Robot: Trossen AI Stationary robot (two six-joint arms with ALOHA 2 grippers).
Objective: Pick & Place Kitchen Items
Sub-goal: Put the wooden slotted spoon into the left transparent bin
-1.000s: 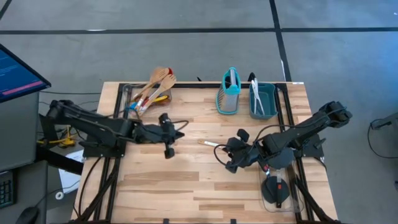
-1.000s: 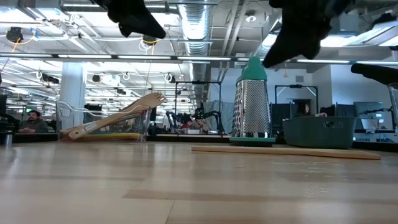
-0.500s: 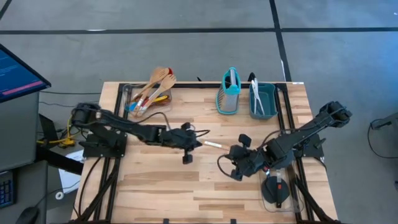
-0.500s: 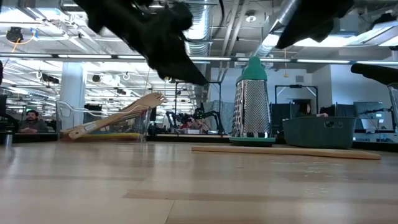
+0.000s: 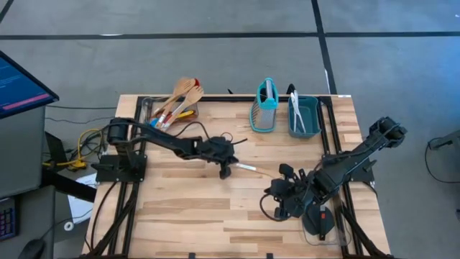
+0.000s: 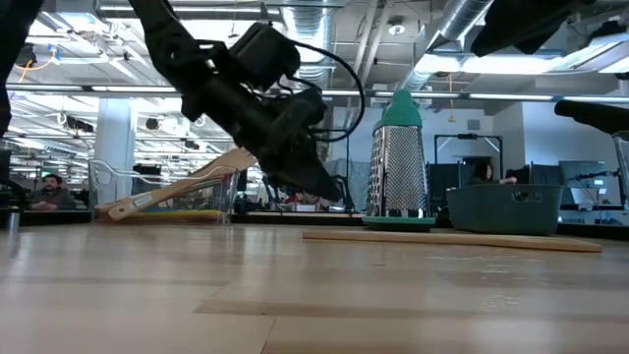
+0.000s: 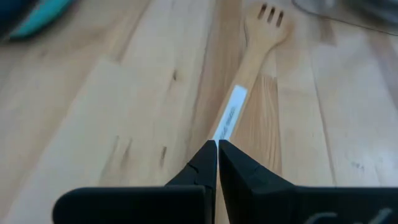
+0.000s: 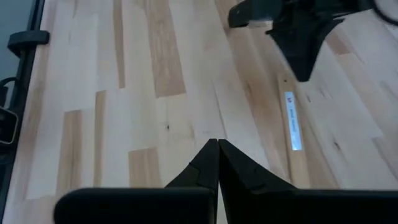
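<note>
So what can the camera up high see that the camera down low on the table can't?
Only the high view shows the whole right gripper, shut, over the table near its right front, and the white utensils lying inside the teal bin. Only the low view shows the room behind the table, with ceiling pipes and a seated person. Both show the left gripper, shut, by the wooden fork, plus the teal box grater and the bundle of wooden utensils.
</note>
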